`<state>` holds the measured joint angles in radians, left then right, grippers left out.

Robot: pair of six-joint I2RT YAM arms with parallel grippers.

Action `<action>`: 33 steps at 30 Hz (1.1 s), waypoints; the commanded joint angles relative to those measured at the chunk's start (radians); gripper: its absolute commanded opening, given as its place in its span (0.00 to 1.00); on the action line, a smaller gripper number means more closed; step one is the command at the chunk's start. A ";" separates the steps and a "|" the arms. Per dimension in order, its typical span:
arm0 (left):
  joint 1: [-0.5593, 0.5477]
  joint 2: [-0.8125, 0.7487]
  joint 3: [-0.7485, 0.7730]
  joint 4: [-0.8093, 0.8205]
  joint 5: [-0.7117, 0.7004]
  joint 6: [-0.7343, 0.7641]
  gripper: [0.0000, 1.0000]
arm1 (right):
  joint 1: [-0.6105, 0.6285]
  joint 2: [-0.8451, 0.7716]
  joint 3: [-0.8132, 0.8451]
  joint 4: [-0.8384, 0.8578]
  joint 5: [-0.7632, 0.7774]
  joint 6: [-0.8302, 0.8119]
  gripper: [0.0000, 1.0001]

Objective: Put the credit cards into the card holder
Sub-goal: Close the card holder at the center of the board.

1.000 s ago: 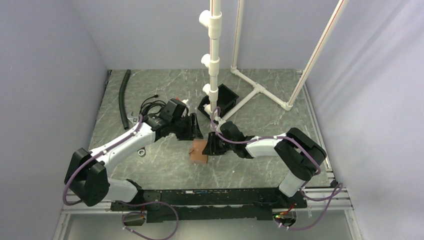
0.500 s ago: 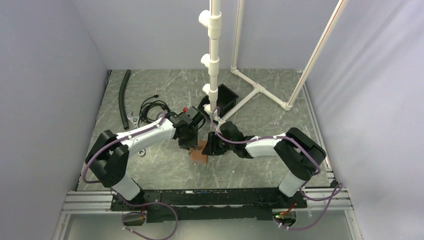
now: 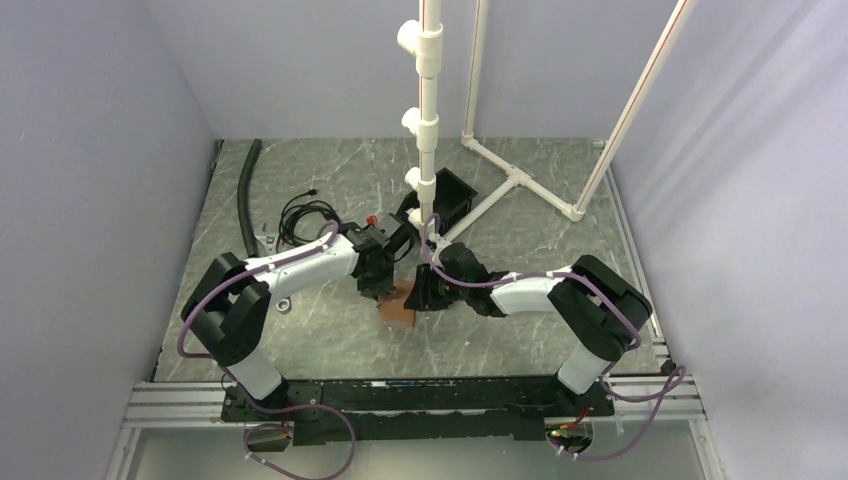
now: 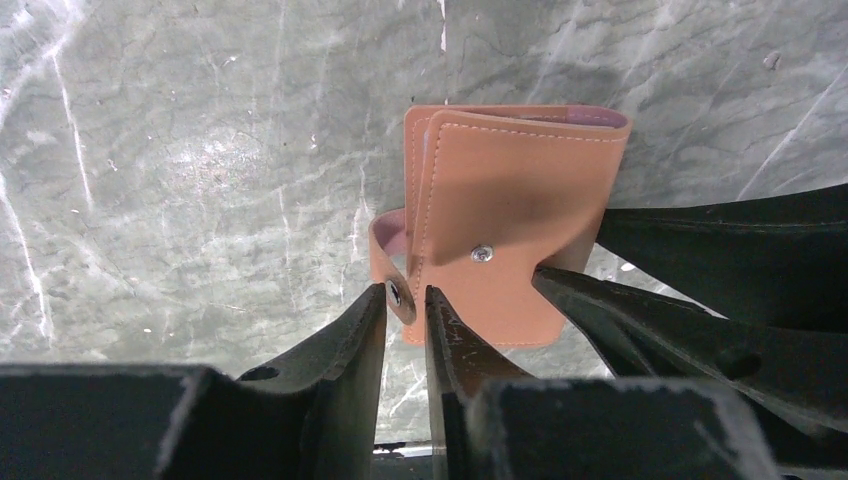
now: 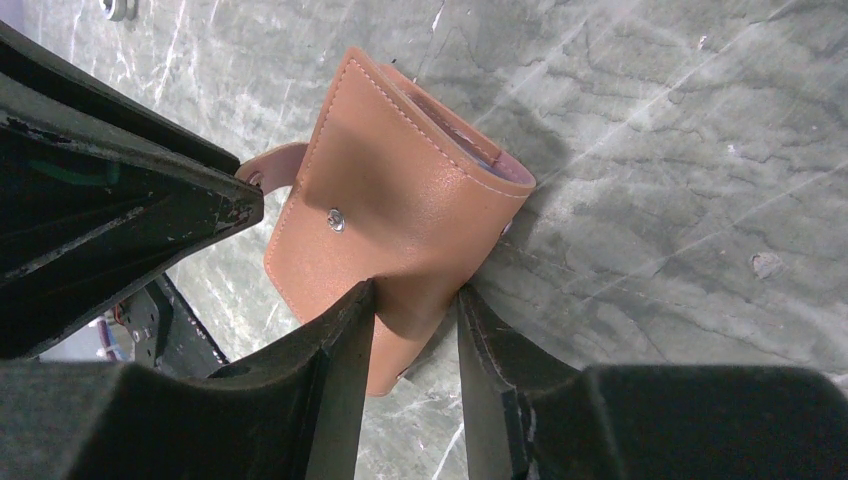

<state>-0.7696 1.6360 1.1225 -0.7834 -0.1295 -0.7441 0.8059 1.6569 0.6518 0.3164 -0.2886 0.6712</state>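
Top external view gives us the card holder (image 3: 398,306) lying folded on the grey marbled bench (image 3: 325,338), near the middle, with both arms reaching to it from either side. Our left gripper (image 4: 405,295) is on its left. In the left wrist view the jaws stand narrow, closing around the end of the snap tab (image 4: 383,245), whose metal snap sits right between the fingertips. The tab curls out from under the front flap, unfastened, and the stud (image 4: 482,254) on that flap is bare.

Our right gripper (image 5: 415,292) is drawn in close as well, clamped on one edge of the holder. In the right wrist view the tan leather fills the gap between the two fingers. We cannot tell whether that held edge is off the bench. A thin pinkish lining shows along the holder's far edge.

Behind the grippers, a black open-topped box (image 3: 447,195) stands at the foot of a white pipe post (image 3: 430,100). A coiled black cable (image 3: 300,212) and a black hose (image 3: 246,190) lie at the far left, well apart from the holder.
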 commanded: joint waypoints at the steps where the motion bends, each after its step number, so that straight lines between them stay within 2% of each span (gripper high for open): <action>1: -0.005 0.005 0.034 0.002 -0.019 0.002 0.25 | 0.012 0.022 0.012 0.006 0.004 -0.036 0.36; 15: -0.004 0.016 0.039 -0.015 -0.032 0.006 0.17 | 0.012 0.026 0.019 0.003 0.001 -0.036 0.35; 21: -0.003 -0.010 0.024 0.014 -0.003 0.020 0.00 | 0.012 0.027 0.025 -0.003 0.002 -0.042 0.35; 29: 0.018 -0.135 -0.078 0.178 0.116 0.008 0.00 | 0.012 0.028 0.023 -0.001 0.002 -0.045 0.34; 33: 0.048 -0.148 -0.108 0.233 0.193 0.009 0.00 | 0.012 0.030 0.021 0.003 0.000 -0.044 0.34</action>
<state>-0.7460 1.5265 1.0321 -0.6601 -0.0307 -0.7269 0.8059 1.6569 0.6525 0.3161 -0.2893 0.6701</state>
